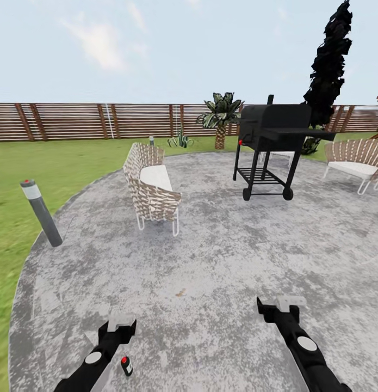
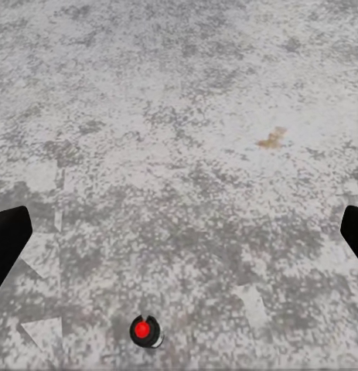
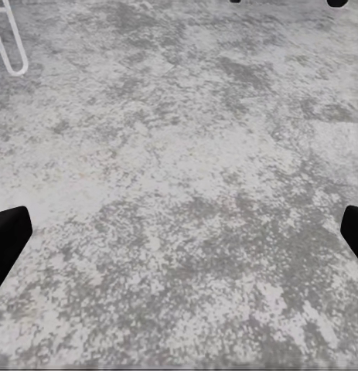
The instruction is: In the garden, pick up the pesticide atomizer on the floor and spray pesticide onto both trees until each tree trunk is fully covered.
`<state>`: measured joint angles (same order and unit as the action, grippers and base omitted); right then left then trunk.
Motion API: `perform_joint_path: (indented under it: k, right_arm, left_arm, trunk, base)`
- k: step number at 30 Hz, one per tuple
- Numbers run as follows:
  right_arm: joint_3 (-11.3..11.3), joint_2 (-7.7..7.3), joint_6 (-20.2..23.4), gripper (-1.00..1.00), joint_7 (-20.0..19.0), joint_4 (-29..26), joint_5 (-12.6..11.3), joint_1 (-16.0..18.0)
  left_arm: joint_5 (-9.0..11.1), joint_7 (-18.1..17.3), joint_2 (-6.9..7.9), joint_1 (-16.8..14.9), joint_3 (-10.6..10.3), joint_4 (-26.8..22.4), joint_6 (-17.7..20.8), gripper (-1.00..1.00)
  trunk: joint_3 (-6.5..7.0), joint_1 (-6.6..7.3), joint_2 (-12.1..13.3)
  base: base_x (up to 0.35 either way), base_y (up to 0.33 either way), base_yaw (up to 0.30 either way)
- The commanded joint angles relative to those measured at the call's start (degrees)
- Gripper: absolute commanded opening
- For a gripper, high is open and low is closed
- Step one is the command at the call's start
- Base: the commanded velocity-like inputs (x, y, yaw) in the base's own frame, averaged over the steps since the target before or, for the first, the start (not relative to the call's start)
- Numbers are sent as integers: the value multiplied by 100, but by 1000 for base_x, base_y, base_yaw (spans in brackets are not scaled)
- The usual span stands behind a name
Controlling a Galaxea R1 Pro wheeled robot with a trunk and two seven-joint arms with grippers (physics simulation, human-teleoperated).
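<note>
The pesticide atomizer (image 1: 125, 366), a tiny black bottle with a red cap, stands on the grey concrete floor (image 1: 221, 261) just right of my left arm. In the left wrist view its red cap (image 2: 145, 331) shows from above, nearer the camera than the fingertips. My left gripper (image 1: 121, 322) (image 2: 179, 239) hangs open above the paving, holding nothing. My right gripper (image 1: 284, 302) (image 3: 179, 236) is open too, over bare concrete. A tree (image 1: 327, 71) with dark jagged leaves rises at the far right; its trunk is hidden behind the grill.
A wicker bench (image 1: 150, 188) stands ahead on the left and a black grill (image 1: 270, 147) ahead on the right, with another wicker seat (image 1: 357, 160) beyond. A grey bollard (image 1: 41, 212) marks the paving's left edge. Grass (image 1: 47, 163), a palm-like plant (image 1: 221, 117) and a slat fence (image 1: 74, 121) lie behind.
</note>
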<state>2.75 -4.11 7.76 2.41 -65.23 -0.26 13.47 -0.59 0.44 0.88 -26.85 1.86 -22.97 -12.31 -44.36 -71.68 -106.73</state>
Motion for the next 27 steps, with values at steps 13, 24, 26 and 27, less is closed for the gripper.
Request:
perform_joint_path:
  k: [13, 24, 26, 27]
  right_arm:
    - [-9, 2, -2, 100, -14, 365, -1, -10]
    - [-3, 7, -2, 100, -12, 386, -7, -11]
    - [-3, 7, -2, 100, -12, 382, -7, -11]
    - [-3, 7, -2, 100, -12, 381, -7, -11]
  left_arm:
    - [30, 0, 32, 3, 15, 0, -52, 100]
    - [33, -5, 37, 8, 17, 0, -65, 100]
    - [31, -7, 41, 14, 17, -7, -100, 100]
    - [22, -8, 42, 14, 17, -5, -191, 100]
  trunk:
    - [-247, -286, -523]
    - [-536, -528, -964]
    - [-590, -572, -1044]
    - [-617, -594, -1085]
  base:
    - [0, 0, 0]
    - [0, 0, 0]
    - [0, 0, 0]
    - [0, 0, 0]
